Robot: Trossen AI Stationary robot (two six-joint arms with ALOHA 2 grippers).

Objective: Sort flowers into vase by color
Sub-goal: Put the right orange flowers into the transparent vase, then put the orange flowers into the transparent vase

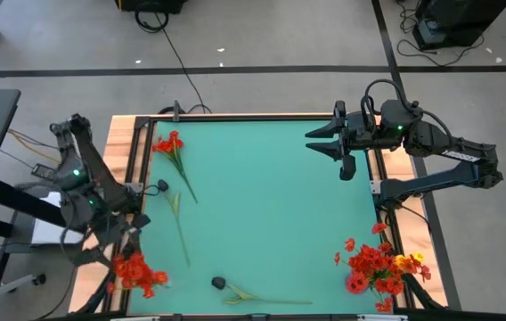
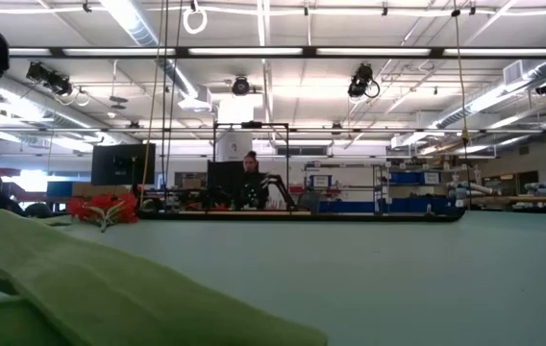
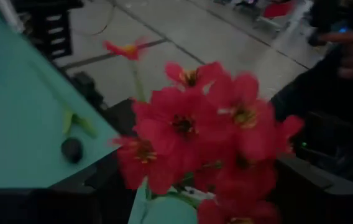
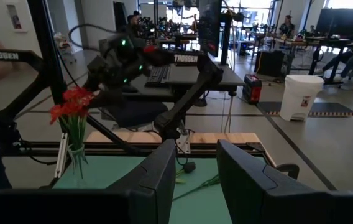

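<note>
Left gripper (image 1: 128,239) sat at the lower left of the high view, right above the bunch of red-orange fabric blooms on green stems (image 1: 137,272) standing at the teal mat's (image 1: 271,214) corner. Left wrist view was filled by those blooms (image 3: 195,137). Its fingers didn't show clearly, but that claw was partly open. In the right wrist view the bunch (image 4: 71,107) stood upright at left of frame (what holds it was not clear).

Right gripper (image 1: 322,143) hovered at the upper right of the high view, over the mat's edge, pointing left. Its two dark fingers (image 4: 158,177) were spread apart with nothing between them.

Still on the mat:
- a red-orange spray with a long thin stem (image 1: 171,147), upper left
- a green stem (image 1: 180,227) with a dark flower head, left of centre
- a dark round flower head (image 1: 219,283), bottom centre
- a pale yellow-green tulip-like stem (image 1: 266,300) just beside it, lying flat
- a mixed red and yellow cluster (image 1: 378,267), lower right corner

Low view had a big green leaf (image 2: 110,288) close in the lower left.
</note>
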